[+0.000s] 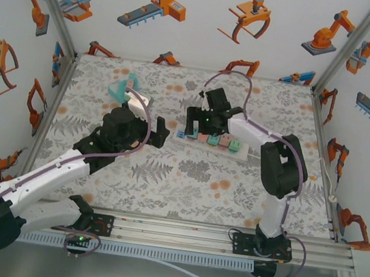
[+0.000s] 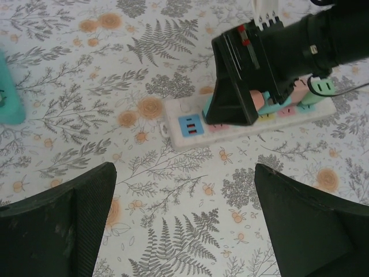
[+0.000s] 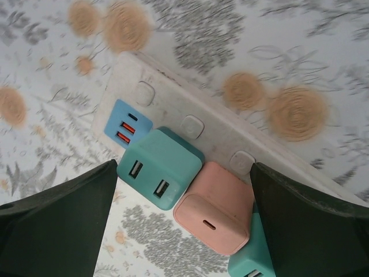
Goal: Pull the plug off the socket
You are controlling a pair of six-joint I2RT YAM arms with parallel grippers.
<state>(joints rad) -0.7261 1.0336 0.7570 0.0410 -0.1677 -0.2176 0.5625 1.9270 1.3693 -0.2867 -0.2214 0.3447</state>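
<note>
One power strip [image 3: 190, 124] holds two teal plugs [image 3: 160, 173] and one pink plug [image 3: 216, 210] under the right arm's [image 1: 249, 130] wide jaws; the left arm's [image 1: 49, 174] jaws gape nearby.

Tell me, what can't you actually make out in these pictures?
- Top view: the plugs on the power strip are too small to tell their shapes, and the right tool overlaps the strip's left part.
- Right wrist view: a teal plug is cut off by the bottom edge and partly hidden by a finger.
- Left wrist view: a teal thing is cut off by the left edge, so I cannot identify it.
</note>
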